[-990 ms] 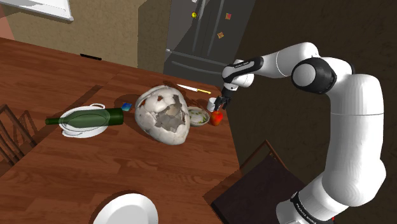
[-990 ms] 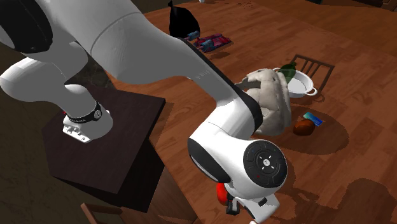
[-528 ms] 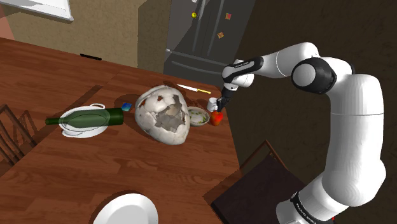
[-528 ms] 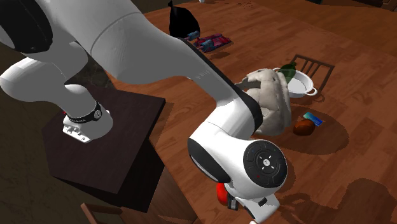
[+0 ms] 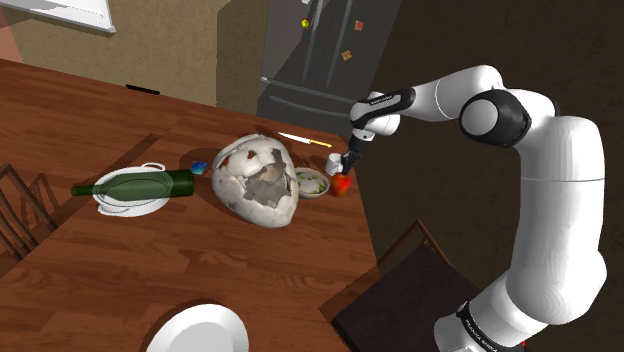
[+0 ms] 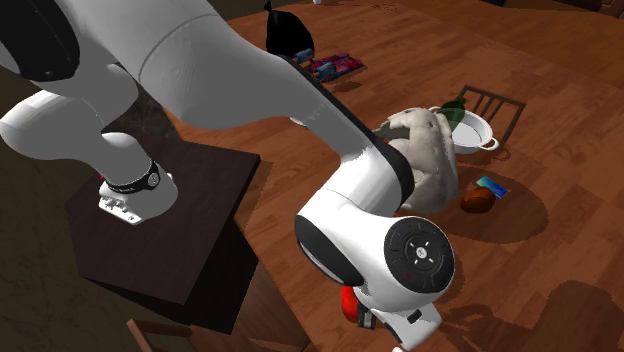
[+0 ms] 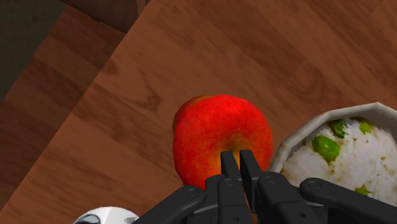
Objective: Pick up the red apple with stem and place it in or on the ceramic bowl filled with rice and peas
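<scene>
The gripper [image 7: 238, 156] has its black fingers drawn to a narrow slit, pinched on the stem hollow atop the red apple [image 7: 210, 133]. The apple sits on the wooden table [image 7: 159, 63], just beside the pale bowl of rice and peas [image 7: 304, 129]. In the shoulder view both lie just right of the frame's centre near the table's edge, with a big cracked white shell [image 5: 258, 180] to their left and a green bottle [image 5: 135, 185] lying across a white dish [image 5: 125, 205] at middle left.
</scene>
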`<action>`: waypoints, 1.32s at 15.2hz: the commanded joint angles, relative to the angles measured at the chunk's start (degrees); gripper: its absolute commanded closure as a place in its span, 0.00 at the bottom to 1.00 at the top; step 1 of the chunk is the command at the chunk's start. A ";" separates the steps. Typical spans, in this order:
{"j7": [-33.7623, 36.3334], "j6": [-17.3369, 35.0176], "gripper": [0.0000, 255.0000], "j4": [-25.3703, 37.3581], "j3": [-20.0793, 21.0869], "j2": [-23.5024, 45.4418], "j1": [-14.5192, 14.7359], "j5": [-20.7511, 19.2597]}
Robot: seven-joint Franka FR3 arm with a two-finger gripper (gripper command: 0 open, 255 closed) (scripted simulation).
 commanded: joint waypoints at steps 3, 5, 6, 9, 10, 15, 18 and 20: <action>0.50 -1.97 1.00 0.32 -0.28 -1.71 0.14 -0.47; 0.77 -3.07 1.00 0.61 -0.41 -2.54 0.21 -0.72; 0.91 -3.63 1.00 0.78 -0.48 -2.95 0.24 -0.84; 1.32 -5.33 1.00 1.36 -0.66 -4.12 0.31 -1.20; 1.45 -5.91 1.00 1.58 -0.72 -4.49 0.34 -1.32; 2.12 -8.87 1.00 2.89 -0.97 -6.21 0.42 -1.88; 2.51 -10.71 1.00 3.85 -1.11 -7.13 0.45 -2.19; 2.77 -11.95 1.00 4.56 -1.19 -7.69 0.46 -2.38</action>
